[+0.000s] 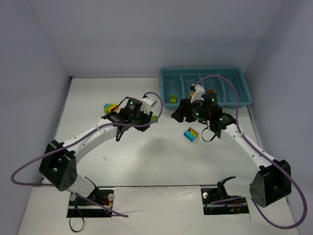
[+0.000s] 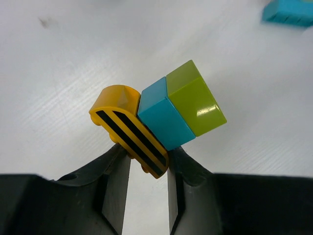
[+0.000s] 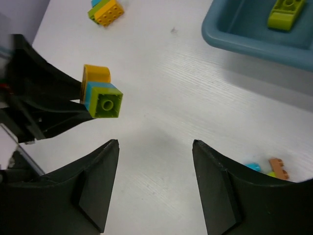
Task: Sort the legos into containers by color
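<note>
My left gripper [image 2: 149,159] is shut on a clump of legos [image 2: 161,115]: a yellow-orange brick with black stripes, a cyan brick and a green brick. It holds the clump above the table, left of centre in the top view [image 1: 154,117]. My right gripper [image 3: 155,143] is open and empty, facing the held clump [image 3: 101,95] from a short way off. In the top view the right gripper [image 1: 177,113] is just right of the left one. The teal tray [image 1: 239,88] stands at the back right, with one green lego [image 1: 172,99] in its leftmost compartment.
A yellow, green and blue clump [image 1: 110,106] lies on the table at the left. Another multicoloured clump [image 1: 191,134] lies under the right arm, partly seen behind the right finger [image 3: 271,167]. Walls close the table on three sides.
</note>
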Controlling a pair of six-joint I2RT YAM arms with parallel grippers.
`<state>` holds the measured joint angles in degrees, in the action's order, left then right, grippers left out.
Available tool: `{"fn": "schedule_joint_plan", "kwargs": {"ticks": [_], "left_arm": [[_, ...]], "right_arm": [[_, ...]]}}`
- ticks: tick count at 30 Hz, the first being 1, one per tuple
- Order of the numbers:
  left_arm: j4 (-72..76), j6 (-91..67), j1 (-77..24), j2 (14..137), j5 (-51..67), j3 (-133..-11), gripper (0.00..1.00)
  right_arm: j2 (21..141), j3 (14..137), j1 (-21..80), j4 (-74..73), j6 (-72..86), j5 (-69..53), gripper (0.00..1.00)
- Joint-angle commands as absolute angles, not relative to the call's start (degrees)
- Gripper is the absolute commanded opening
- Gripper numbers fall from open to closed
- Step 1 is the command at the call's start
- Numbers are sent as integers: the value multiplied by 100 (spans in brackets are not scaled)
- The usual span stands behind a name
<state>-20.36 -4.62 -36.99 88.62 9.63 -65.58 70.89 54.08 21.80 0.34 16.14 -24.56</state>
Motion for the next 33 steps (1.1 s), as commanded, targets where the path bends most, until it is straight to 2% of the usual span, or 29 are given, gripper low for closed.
{"fn": "schedule_joint_plan", "kwargs": {"ticks": [1,7,14,18,24,33], "left_arm": [[-1091,-1168,-3630,8078,1028,-6391,0],[-712,-1380,-3612,7664,1090,-6345,0],[-721,-1362,-3612,7515,1055,-6337,0],[-782,-1310,-3612,7462,1037,-6328,0],[-844,-1204,-3612,7409,1055,-6328,0],[-914,-1090,-3612,7488,1046,-6346,0]], "right_arm": [[7242,5686,2241,781,2354,-3014,59],[7593,6011,2478,1301,3111,-3463,62],[7848,6178,2759,1740,3480,-3384,74],[8033,6266,2830,1749,3472,-3349,75],[8261,6398,2927,1749,3366,-3278,74],[8455,6574,3032,1731,3270,-3322,60]]}}
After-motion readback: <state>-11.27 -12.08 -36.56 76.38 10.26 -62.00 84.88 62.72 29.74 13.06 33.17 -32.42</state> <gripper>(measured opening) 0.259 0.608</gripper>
